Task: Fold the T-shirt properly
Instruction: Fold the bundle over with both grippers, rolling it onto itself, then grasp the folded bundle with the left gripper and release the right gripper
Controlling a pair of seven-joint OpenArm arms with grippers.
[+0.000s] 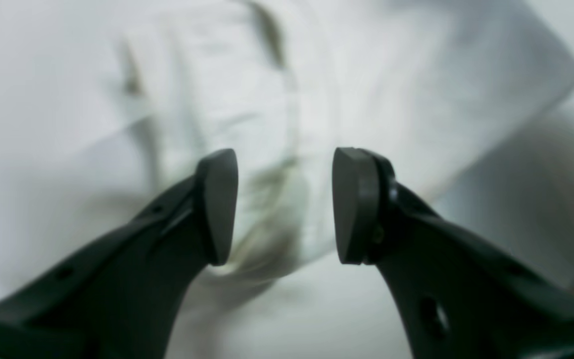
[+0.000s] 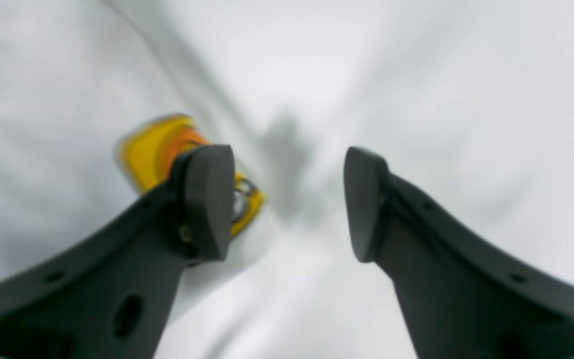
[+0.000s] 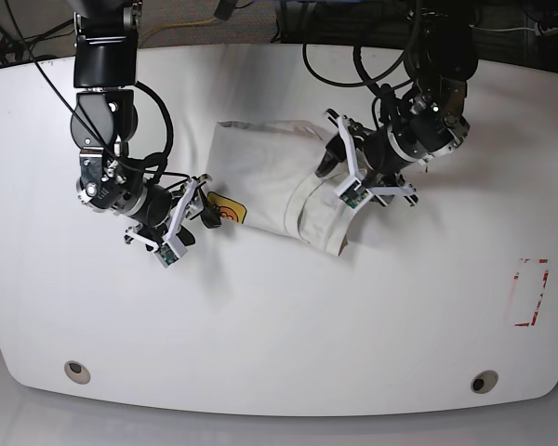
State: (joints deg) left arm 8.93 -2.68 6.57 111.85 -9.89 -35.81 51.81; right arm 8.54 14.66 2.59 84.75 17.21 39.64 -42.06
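The T-shirt (image 3: 279,181) lies bunched in a partly folded heap a little far of the middle of the white table (image 3: 288,325), its near right end rolled into a thick fold and a scrap of yellow-orange print (image 3: 227,213) showing at its near left corner. Broad bare table lies open on the near side and out to both ends, so there is free room there; the far edge is closer, with black cables (image 3: 335,51) trailing over it. The right pincer (image 2: 287,202) sits at the shirt's left corner beside the print, its jaws apart and nothing between them; in the right wrist view blurred white surface and an edge of the print show in the gap, and one finger covers part of the print. The left pincer (image 1: 284,204) is at the shirt's right end over the rolled fold, jaws also apart and holding nothing, with creased cloth and a shadowed fold in the gap. Both wrist views are soft and out of focus, so whether the fingertips touch the cloth cannot be told. In the base view the arms hide the shirt's right edge and part of its left corner. A red rectangular outline (image 3: 528,293) is marked on the table at the right, well apart from the shirt, and two round fittings (image 3: 74,371) sit near the near edge.
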